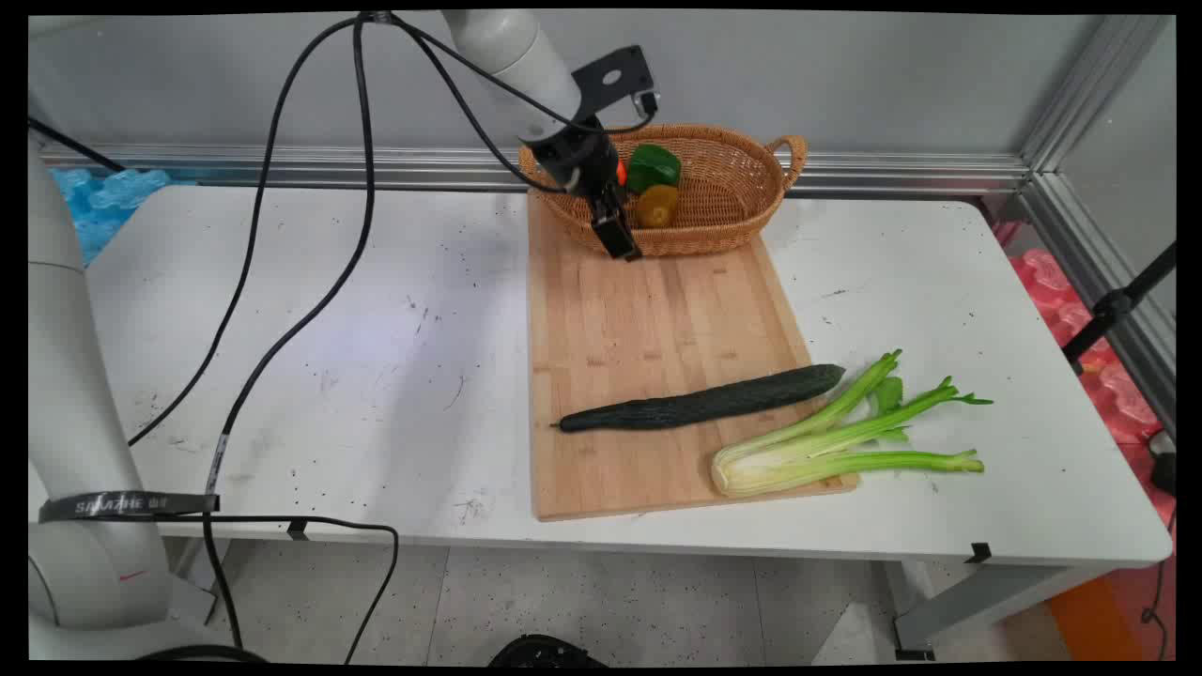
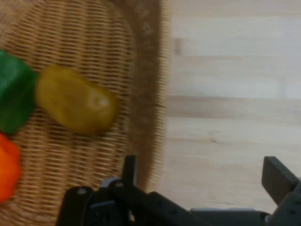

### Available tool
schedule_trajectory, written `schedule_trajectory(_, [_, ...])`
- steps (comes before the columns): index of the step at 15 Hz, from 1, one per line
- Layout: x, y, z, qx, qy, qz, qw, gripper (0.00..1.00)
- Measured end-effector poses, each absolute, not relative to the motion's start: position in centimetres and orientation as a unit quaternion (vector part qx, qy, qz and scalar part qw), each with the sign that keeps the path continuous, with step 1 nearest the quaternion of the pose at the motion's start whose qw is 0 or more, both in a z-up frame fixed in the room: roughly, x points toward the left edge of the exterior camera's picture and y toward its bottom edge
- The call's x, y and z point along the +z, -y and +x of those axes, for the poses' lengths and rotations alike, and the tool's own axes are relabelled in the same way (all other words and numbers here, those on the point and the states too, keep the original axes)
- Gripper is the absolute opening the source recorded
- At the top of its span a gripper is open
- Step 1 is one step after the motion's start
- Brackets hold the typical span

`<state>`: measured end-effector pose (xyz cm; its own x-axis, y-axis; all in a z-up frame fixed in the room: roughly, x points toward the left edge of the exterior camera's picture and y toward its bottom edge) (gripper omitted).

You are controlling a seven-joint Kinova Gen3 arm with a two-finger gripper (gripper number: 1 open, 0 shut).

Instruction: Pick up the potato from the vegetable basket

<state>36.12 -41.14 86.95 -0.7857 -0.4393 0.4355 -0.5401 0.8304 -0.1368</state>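
My gripper (image 1: 624, 246) hangs over the front left rim of a wicker basket (image 1: 728, 192) at the far end of a wooden cutting board (image 1: 648, 319). In the hand view the gripper (image 2: 202, 175) is open and holds nothing, straddling the basket's rim (image 2: 146, 70), with one fingertip over the weave and the other over the board (image 2: 230, 94). Inside the basket lie a yellow pepper (image 1: 657, 205) (image 2: 75, 100), a green pepper (image 1: 654, 166) (image 2: 14, 92) and an orange piece (image 1: 621, 172) (image 2: 7, 172). The yellow pepper is nearest the gripper.
A dark cucumber (image 1: 704, 406) lies across the board's near part. A celery bunch (image 1: 836, 441) rests half on its near right corner. Black cables (image 1: 282, 282) hang over the table's left side. A black stand (image 1: 1117, 305) leans in at the right.
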Motion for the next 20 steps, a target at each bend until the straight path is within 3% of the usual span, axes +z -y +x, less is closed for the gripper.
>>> schedule_trajectory(9, [86.0,48.9,37.2,0.173,0.916,0.278,0.23,1.0])
schedule_trajectory(20, [81.7,51.8,36.8,0.177,0.87,0.384,0.254,1.0])
